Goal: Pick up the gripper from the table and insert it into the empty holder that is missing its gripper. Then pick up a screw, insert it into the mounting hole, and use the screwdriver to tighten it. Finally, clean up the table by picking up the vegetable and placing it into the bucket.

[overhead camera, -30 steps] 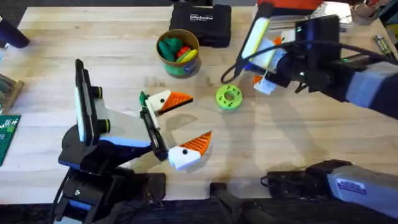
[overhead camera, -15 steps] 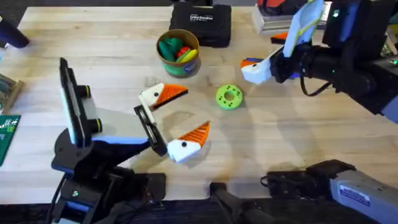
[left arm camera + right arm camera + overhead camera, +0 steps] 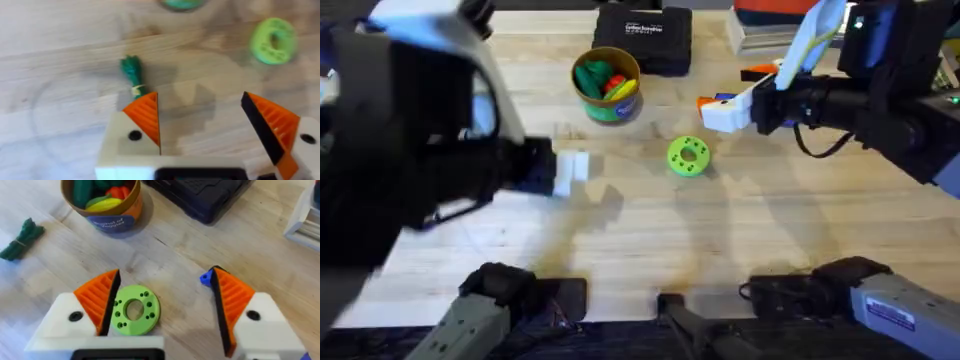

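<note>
Near the yellow-green-rimmed round bucket, small dark-green toy vegetable lies on light wooden surface; both grippers' jaws open, empty.

Looks like a robot lab or workshop. Big wooden table with two robot arms bolted at its near edge. Black tool case at the back. Green circuit board at the left side. Cables and a printed green disc with holes. Toy food in a small can, like a test setup.
</note>
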You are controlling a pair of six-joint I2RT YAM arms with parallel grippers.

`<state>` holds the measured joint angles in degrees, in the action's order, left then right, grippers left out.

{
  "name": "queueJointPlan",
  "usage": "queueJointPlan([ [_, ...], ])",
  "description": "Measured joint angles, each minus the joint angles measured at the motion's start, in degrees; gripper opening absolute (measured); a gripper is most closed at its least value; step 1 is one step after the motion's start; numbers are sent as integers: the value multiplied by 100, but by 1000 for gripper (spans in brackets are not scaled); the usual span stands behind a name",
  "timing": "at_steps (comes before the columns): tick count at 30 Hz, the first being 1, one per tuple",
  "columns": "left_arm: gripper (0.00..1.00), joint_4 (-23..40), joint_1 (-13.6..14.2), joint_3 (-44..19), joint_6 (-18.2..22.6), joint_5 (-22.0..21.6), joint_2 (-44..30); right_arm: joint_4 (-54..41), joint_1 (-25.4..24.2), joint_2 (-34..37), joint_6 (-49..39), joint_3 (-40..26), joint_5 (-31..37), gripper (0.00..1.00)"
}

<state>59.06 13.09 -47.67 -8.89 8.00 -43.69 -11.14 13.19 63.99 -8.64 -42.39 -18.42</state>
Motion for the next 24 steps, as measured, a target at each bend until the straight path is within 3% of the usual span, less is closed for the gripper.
queueJointPlan([
  [3, 984, 32, -252, -448, -128, -347, -1237, 0, 0, 0, 15, 0, -13, 993],
  [10, 984, 419, -780, -792, -803, -467, -3133, 0, 0, 0, 37, 0, -13, 994],
  [14, 985, 471, -922, -792, -918, -463, -3687, 0, 0, 0, 54, 0, -13, 994],
  [22, 984, 96, -939, -792, -988, -464, -4366, 0, 0, -2, 54, 0, -13, 994],
  [24, 857, 21, -939, -792, -1018, -463, -4574, -2, 0, -2, 54, 0, -13, 994],
])
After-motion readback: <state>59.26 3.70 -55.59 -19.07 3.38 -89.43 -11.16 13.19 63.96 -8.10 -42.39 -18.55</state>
